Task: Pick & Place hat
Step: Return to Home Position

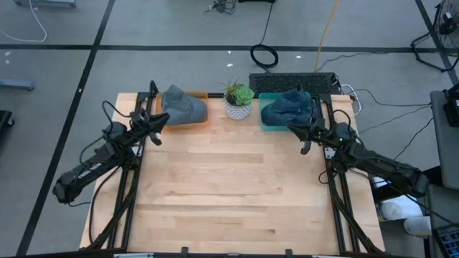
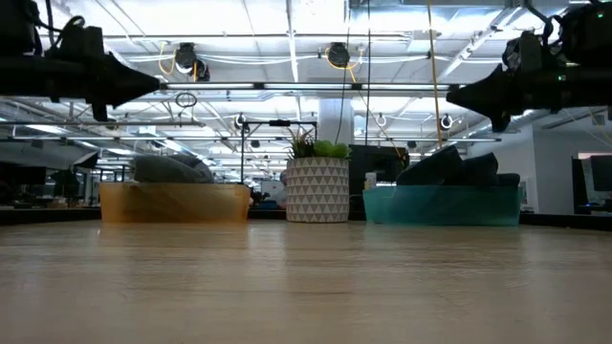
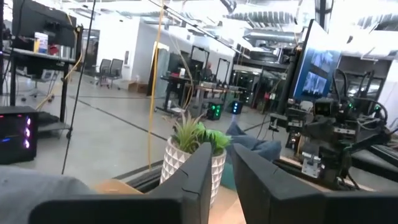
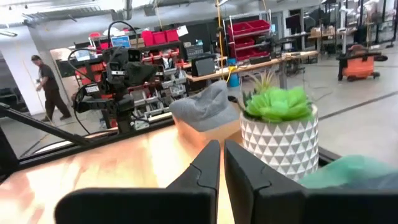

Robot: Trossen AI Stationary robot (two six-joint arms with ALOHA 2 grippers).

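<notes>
Placement appears complete: grey fabric hat (image 1: 183,107) lies in orange tray (image 1: 203,122). Left gripper (image 1: 159,122) empty, fingers nearly together; right gripper (image 1: 307,136) closed. Next: retract.

No readable text, label, brand, number or sign appears in any view. The monitor screens (image 3: 316,65) in the room behind show only blurred bright patches, and nothing on the desk (image 1: 229,186) carries legible writing.

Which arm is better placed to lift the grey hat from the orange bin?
Left. The left gripper hovers beside the grey hat in the orange bin; the right gripper sits by the teal bin.
</notes>
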